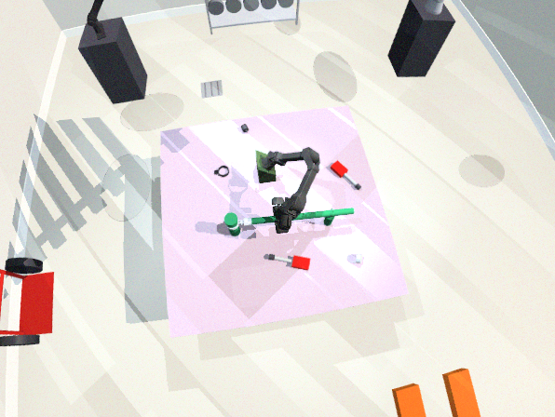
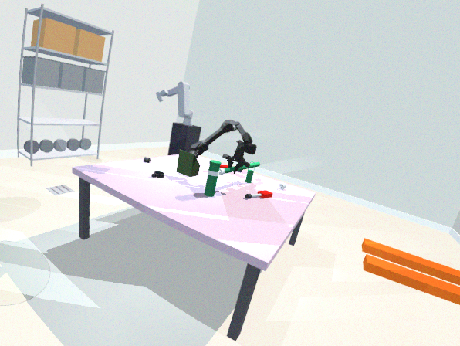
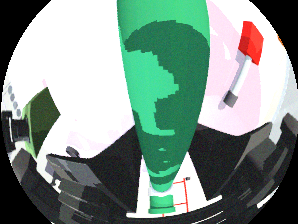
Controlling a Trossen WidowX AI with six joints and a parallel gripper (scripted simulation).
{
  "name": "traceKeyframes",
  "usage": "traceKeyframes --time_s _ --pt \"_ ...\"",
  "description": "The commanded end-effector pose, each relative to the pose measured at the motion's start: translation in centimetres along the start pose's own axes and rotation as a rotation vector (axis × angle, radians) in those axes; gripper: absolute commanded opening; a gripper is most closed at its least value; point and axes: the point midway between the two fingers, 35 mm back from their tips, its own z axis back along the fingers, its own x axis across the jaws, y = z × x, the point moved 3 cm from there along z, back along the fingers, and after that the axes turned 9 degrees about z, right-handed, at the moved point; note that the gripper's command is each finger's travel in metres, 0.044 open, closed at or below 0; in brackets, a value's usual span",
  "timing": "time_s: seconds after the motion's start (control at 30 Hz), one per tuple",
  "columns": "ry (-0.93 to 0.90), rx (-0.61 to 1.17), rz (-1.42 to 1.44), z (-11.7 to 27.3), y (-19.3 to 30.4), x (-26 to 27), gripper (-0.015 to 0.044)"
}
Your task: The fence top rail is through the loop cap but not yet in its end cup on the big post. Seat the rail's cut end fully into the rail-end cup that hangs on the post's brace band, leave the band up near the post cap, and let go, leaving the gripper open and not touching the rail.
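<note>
The green top rail (image 1: 342, 211) (image 2: 253, 165) (image 3: 165, 75) runs roughly level from above the short green post (image 1: 329, 221) (image 2: 249, 177) to the big green post (image 1: 231, 219) (image 2: 211, 185) (image 3: 161, 203). The white brace band (image 2: 213, 173) sits high on the big post, close under the cap. The white rail-end cup (image 1: 244, 221) (image 2: 221, 171) faces the rail, whose cut end meets it; how deep it sits is hidden. My gripper (image 1: 282, 224) (image 2: 239, 168) (image 3: 160, 124) is shut on the rail between the posts, about midway. The loop cap is too small to tell.
On the pink table (image 1: 196, 298) (image 2: 162, 201) lie two red-headed tools (image 1: 301, 262) (image 1: 339, 168), a black ring clamp (image 1: 223, 171) (image 2: 158, 174), a small dark part (image 1: 245, 127) (image 2: 147, 160) and a small white part (image 1: 358, 259) (image 2: 282, 187). My arm stands on a dark green block (image 1: 266, 173) (image 2: 187, 164).
</note>
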Motion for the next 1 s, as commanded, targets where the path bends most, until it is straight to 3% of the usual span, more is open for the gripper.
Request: traceKeyframes --time_s 0.0,0.97 --pt "0.002 0.003 0.0 0.1 0.5 0.1 0.0" --pt "0.002 0.005 0.0 0.4 3.1 0.5 0.0"
